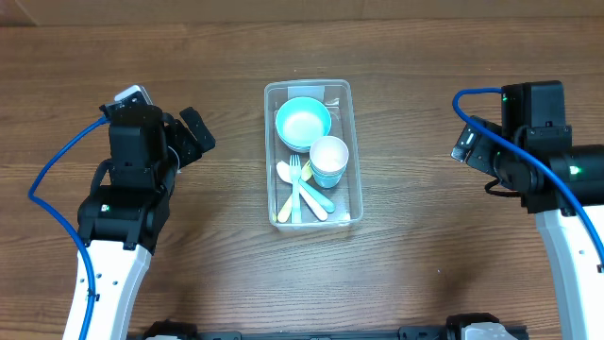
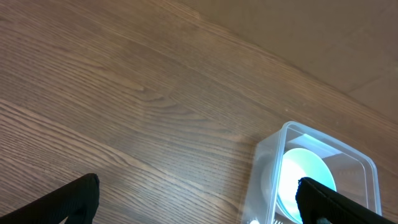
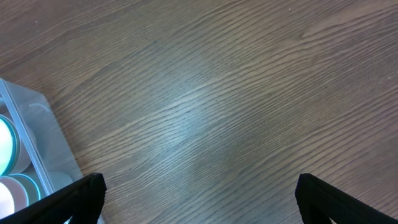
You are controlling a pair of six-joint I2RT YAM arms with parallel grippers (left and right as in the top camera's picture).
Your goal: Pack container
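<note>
The clear rectangular container [image 1: 344,90] stands at the table's middle. It holds a teal bowl [image 1: 302,123], stacked pastel cups [image 1: 328,161] and pastel forks and spoons [image 1: 300,189]. My left gripper [image 1: 193,134] is open and empty, left of the container. In the left wrist view the container [image 2: 264,162] with the bowl [image 2: 305,177] sits by the right finger, and the gripper [image 2: 199,202] spans bare wood. My right gripper [image 1: 469,142] is open and empty, right of the container. In the right wrist view the container's corner [image 3: 43,137] is at the left edge, and the gripper [image 3: 199,199] is over bare wood.
The table is brown wood [image 1: 425,255]. Blue cables run along both arms [image 1: 57,170]. Nothing else stands on the table.
</note>
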